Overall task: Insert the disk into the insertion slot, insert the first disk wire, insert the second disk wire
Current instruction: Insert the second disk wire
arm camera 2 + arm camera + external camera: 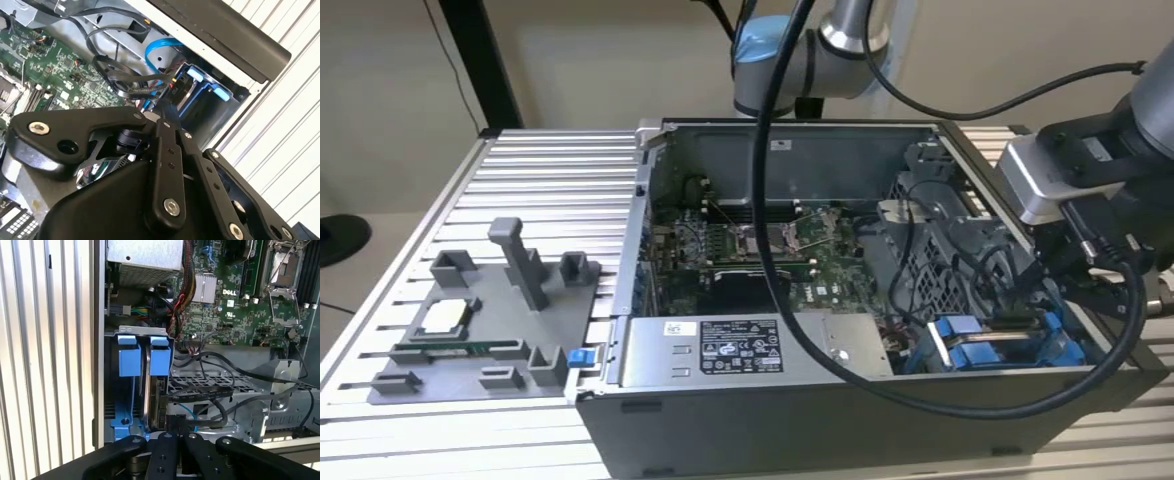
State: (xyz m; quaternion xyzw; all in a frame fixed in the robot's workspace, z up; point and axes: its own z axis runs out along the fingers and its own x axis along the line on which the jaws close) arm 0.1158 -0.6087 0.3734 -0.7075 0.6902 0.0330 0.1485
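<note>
An open computer case (pixel 854 400) lies on its side on the slatted metal worktop (pixel 547 170), toward the exterior view's right, with its green motherboard (pixel 774 250) exposed and a silver power-supply box (pixel 747 350) with a white sticker along the case's near wall. The disk (pixel 154 390), in its bright blue plastic frame (pixel 131 365), sits edge-up in the insertion slot at the case's near corner on the exterior view's right, where the blue frame (pixel 987 345) shows among black cables. In the first wrist view 2 blue tabs of the frame stand side by side at the slot's mouth, with the thin metal edge of the disk between them, and black wires (pixel 215 390) run just beside it across a perforated grey drive cage (pixel 210 385). In the second wrist view a light blue cable (pixel 162 47) curves above the blue frame (pixel 210 90) near the case wall. The gripper (pixel 172 450) hangs just over the disk's end, its black linkage arms (pixel 165 165) crowding both wrist views; the jaws are closed. On the worktop's side at the exterior view's left rests a grey fixture tray (pixel 480 330) with upright posts.
</note>
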